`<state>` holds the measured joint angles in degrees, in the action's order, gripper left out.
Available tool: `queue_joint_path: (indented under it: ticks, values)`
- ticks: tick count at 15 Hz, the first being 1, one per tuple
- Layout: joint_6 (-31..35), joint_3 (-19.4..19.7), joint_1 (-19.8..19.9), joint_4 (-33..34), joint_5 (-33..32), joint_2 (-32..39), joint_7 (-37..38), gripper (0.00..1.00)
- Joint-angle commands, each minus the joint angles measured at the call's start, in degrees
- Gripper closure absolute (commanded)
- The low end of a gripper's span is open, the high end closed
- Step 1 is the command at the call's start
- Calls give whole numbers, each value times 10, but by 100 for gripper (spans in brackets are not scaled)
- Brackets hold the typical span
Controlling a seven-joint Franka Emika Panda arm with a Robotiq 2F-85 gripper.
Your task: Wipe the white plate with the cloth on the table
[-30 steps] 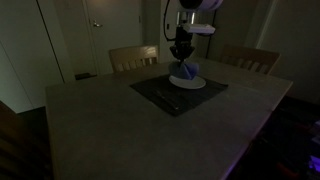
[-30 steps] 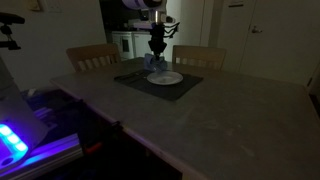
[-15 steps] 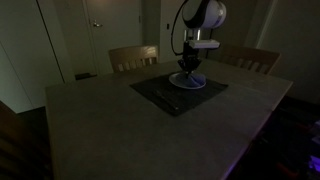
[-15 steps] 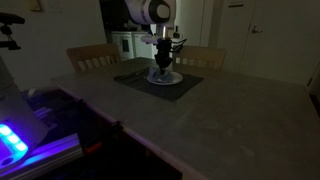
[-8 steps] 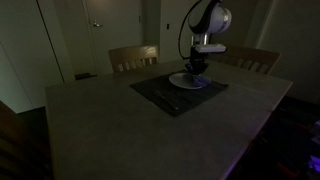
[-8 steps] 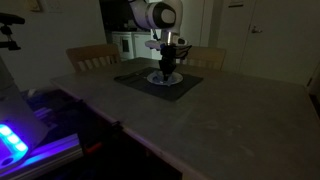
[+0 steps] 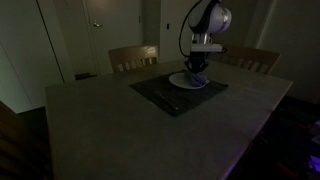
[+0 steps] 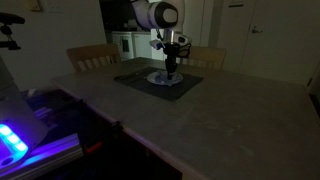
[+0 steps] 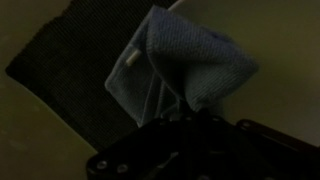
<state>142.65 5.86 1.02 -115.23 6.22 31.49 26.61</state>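
Observation:
The white plate lies on a dark placemat on the table. My gripper points down over the plate and is shut on the bluish-grey cloth. In the wrist view the cloth hangs bunched from the jaws and hides part of the plate. In both exterior views the cloth is a small dim shape under the fingers. Whether it touches the plate I cannot tell.
The dark rectangular placemat lies under the plate. Wooden chairs stand at the far side of the table. A glowing blue device sits off the table's near corner. The room is dim.
My gripper has carried the cloth across the plate, from the plate's far edge toward its middle. In the last second it moved across and down.

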Motion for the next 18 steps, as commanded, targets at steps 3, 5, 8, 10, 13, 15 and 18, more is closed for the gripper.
queue_joint_path:
  ticks: [3, 5, 8, 10, 13, 15, 18]
  values:
    - [6, -3, -3, 40, 51, 41, 42, 98]
    - [7, -7, -3, 46, 71, 46, 45, 98]
    - [5, -13, -2, 53, 95, 52, 43, 98]
    - [1, -19, -2, 60, 105, 56, 36, 98]
    - [-2, -30, 0, 69, 113, 63, 25, 98]
    - [-5, -45, 7, 74, 117, 65, -7, 98]
    - [-9, -70, 23, 76, 114, 67, -93, 98]
